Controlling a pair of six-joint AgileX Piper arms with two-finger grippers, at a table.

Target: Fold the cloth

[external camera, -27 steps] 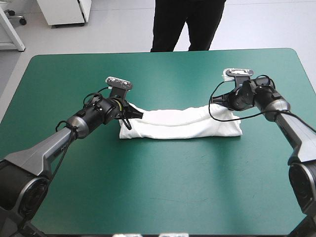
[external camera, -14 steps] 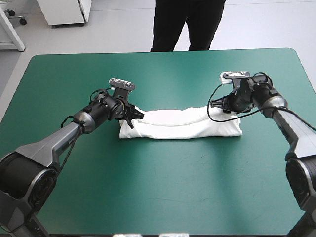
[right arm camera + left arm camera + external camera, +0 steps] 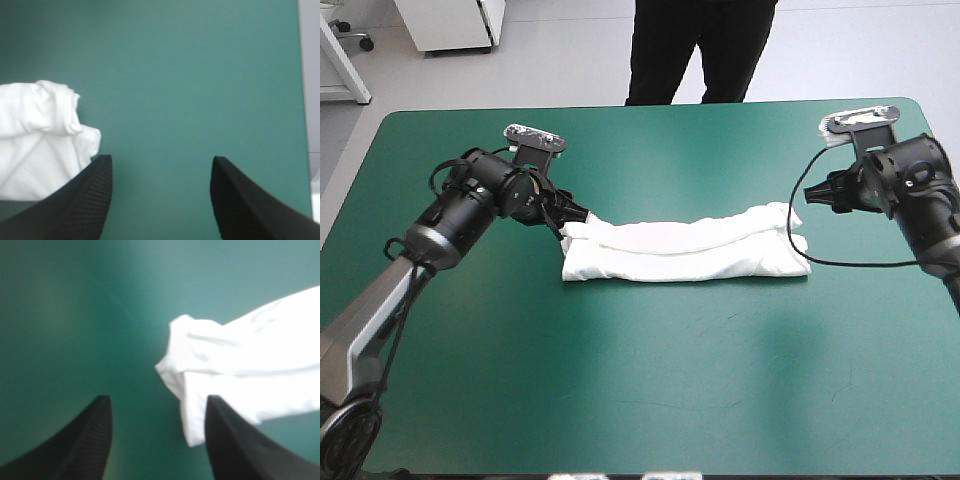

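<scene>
The white T-shirt lies folded into a long narrow band across the middle of the table. My left gripper hovers just off the band's left end, open and holding nothing. In the left wrist view the T-shirt lies ahead of the left gripper, its corner beside one finger. My right gripper stands a little beyond the band's right end, open and empty. The right wrist view shows the T-shirt's bunched end off to one side of the right gripper, with bare cover between the fingers.
The teal-green cover runs wide between the band and the table's front edge. In the right wrist view the table's edge lies off to the right of the right gripper, with pale floor beyond it.
Both grippers opened and let go of the T-shirt's ends. Each arm then drew back outward, the left to the left and the right to the right. The band stayed on the table.
</scene>
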